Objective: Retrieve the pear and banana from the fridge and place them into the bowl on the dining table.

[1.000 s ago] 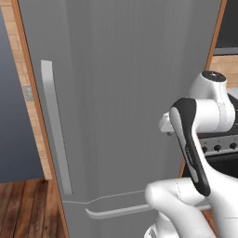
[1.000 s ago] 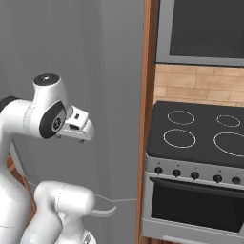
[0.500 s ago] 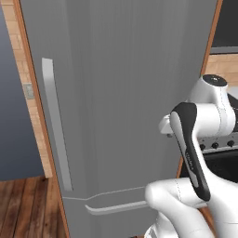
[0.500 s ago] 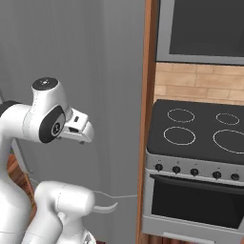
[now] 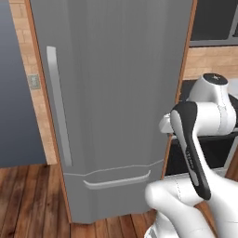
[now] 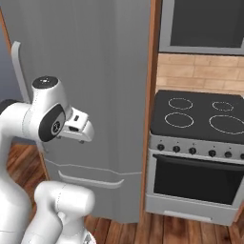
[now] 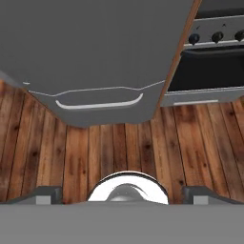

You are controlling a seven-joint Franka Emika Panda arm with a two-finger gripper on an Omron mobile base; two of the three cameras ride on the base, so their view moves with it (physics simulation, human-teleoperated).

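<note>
**Spotter:** What are you facing?

**Me:** The fridge point(image 5: 116, 93), doors shut, so I can't see the pear or banana; presumably they're inside. I judge the door will swing stiff and heavy, and it's smooth, so I'd take it by the long bar handle point(image 5: 59, 107), which looks rigid enough to hook.

**Spotter:** And the hand?

**Me:** The gripper point(image 7: 123, 194) points down at the wooden floor point(image 7: 119, 152), fingers point(image 7: 47, 194) spread wide, nothing between them. In the hand view the fridge's lower drawer point(image 7: 100, 102) sits at twelve o'clock, well apart from the tips. The oven point(image 6: 200, 157) stands just beside the fridge at two o'clock.
</note>
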